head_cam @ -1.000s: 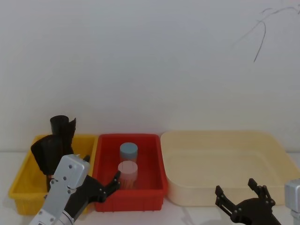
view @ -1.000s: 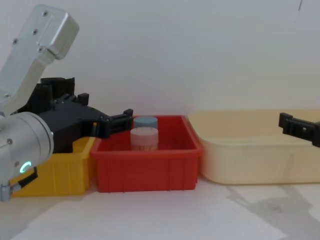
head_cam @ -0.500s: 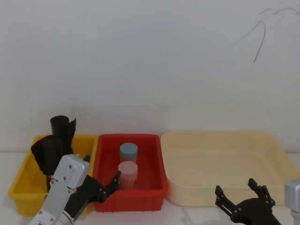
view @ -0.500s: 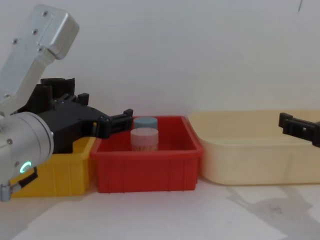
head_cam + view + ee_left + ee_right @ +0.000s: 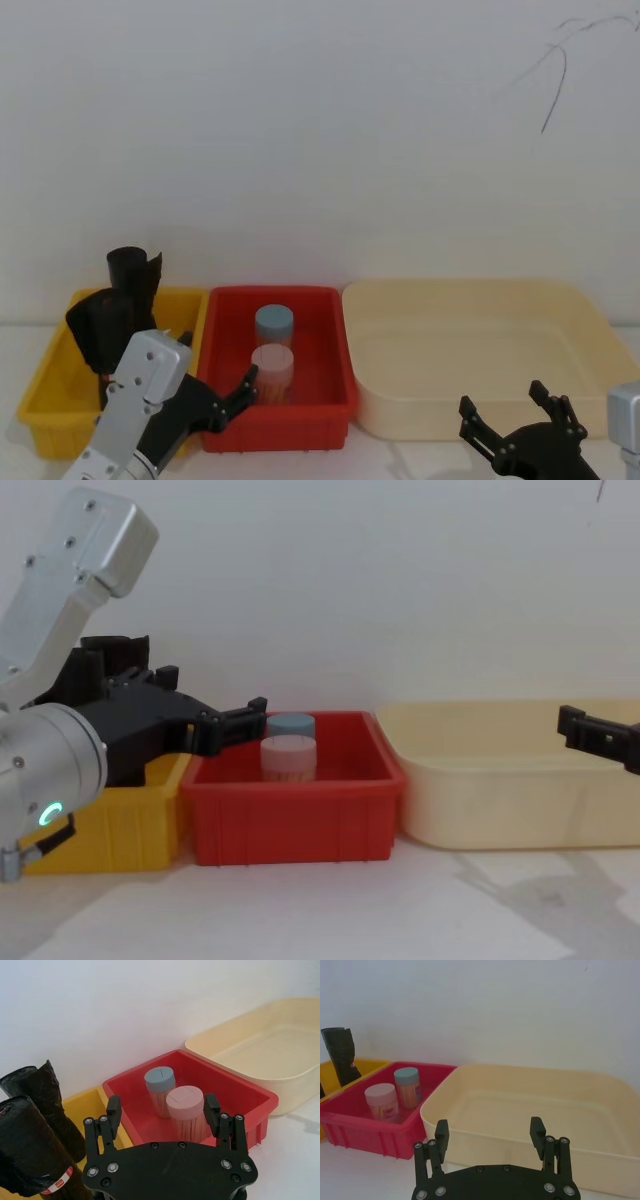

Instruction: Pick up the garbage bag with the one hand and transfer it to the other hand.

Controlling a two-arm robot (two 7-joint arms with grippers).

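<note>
Nothing has shifted over the last second. The bag (image 5: 25,1145) stands untouched in the yellow bin (image 5: 45,410) at far left, beside a plain roll (image 5: 47,1095). The left gripper (image 5: 162,1110) hangs open on the near side, where that bin meets the red bin (image 5: 290,425), facing two jars (image 5: 186,1115) rather than the bag. The pick-up looks not yet begun. The right gripper (image 5: 489,1134) waits open before the cream tray (image 5: 520,1072). The tabletop (image 5: 400,910) is white, the wall (image 5: 320,150) plain, with a thin dark crack (image 5: 553,90) upper right.
</note>
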